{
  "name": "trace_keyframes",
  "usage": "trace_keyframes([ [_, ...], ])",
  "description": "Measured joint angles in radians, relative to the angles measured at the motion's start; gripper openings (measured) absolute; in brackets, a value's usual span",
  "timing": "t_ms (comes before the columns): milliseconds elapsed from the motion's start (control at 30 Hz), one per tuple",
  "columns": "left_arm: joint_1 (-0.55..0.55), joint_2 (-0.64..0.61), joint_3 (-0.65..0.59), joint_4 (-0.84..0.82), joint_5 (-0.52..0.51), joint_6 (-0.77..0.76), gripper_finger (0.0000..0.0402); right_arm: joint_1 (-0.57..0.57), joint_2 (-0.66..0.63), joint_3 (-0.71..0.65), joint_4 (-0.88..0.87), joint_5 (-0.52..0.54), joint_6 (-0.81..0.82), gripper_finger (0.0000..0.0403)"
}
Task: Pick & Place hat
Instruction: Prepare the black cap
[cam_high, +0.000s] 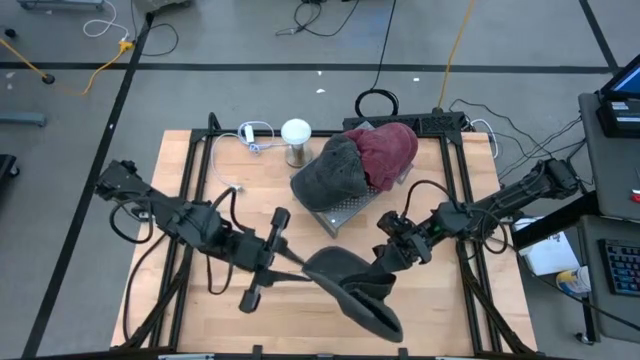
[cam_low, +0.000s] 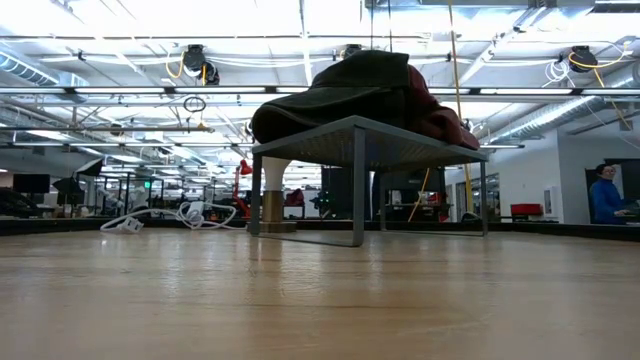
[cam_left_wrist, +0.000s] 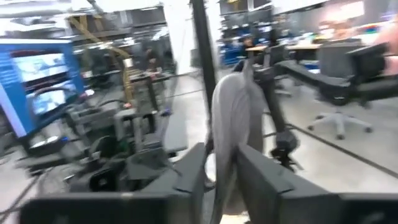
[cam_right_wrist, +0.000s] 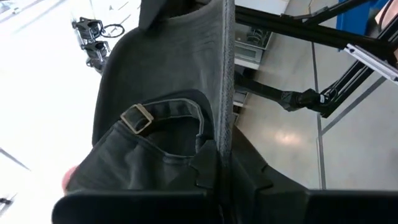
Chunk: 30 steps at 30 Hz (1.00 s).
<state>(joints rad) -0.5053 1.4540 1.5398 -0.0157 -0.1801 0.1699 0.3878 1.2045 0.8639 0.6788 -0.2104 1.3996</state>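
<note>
A dark grey hat (cam_high: 352, 285) hangs above the near middle of the table, held by my right gripper. From the left, my left gripper (cam_high: 300, 270) is closing on it. My right gripper (cam_high: 385, 262) is shut on it from the right. The right wrist view shows the hat's back strap with its metal buckle (cam_right_wrist: 137, 118). A lighter grey hat (cam_high: 330, 172) and a red hat (cam_high: 388, 152) lie on a metal rack (cam_high: 345, 212) at the far middle. The low view shows neither gripper nor the held hat. My left gripper is closing its two fingers on the left-hand edge of the hat (cam_left_wrist: 229, 134), coming level from the table's left. That edge stands upright between the fingers and shows edge-on. The hat is clear of the table. My right gripper pinches the hat's rim (cam_right_wrist: 225, 124) beside the back strap opening, between its two fingers (cam_right_wrist: 205, 168). It comes roughly level from the table's right. The cloth hangs from the hold, clear of the table; how many layers, I cannot tell.
A white-topped cylinder (cam_high: 296, 140) and a white cable (cam_high: 250, 134) sit at the far left of the rack. Black frame bars (cam_high: 465, 200) run along the table's sides. Bare wood (cam_low: 320, 300) lies in front of the rack. A person (cam_low: 603, 192) is in the room beyond.
</note>
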Motion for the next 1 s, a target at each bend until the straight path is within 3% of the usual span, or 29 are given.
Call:
trace_keyframes([
  [133, 0.002, 0.000, 0.000, -0.003, 0.071, -0.018, 0.0019, 0.000, 0.000, 0.000, 0.000, -0.003, -0.029, 0.0021],
  [333, 0.018, -0.005, 0.000, 0.008, 0.102, -0.117, 0.0016, 0.000, -0.003, 0.000, 0.012, -0.026, -0.107, 0.0067],
  [567, 0.082, -0.028, 0.000, 0.023, 0.212, -0.447, 0.0010, -0.008, -0.040, 0.000, -0.005, -0.322, -0.046, 0.0108],
  [800, 0.134, -0.047, 0.000, 0.018, 0.312, -0.806, 0.0009, -0.006, -0.150, 0.000, -0.214, -0.405, -0.070, 0.0108],
  [900, 0.140, -0.049, 0.000, 0.014, 0.308, -0.962, 0.0008, -0.006, -0.214, 0.000, -0.285, -0.408, -0.113, 0.0102],
  [1000, 0.136, -0.052, 0.000, 0.005, 0.234, -1.098, 0.0008, -0.006, -0.282, 0.000, -0.350, -0.389, -0.191, 0.0095],
])
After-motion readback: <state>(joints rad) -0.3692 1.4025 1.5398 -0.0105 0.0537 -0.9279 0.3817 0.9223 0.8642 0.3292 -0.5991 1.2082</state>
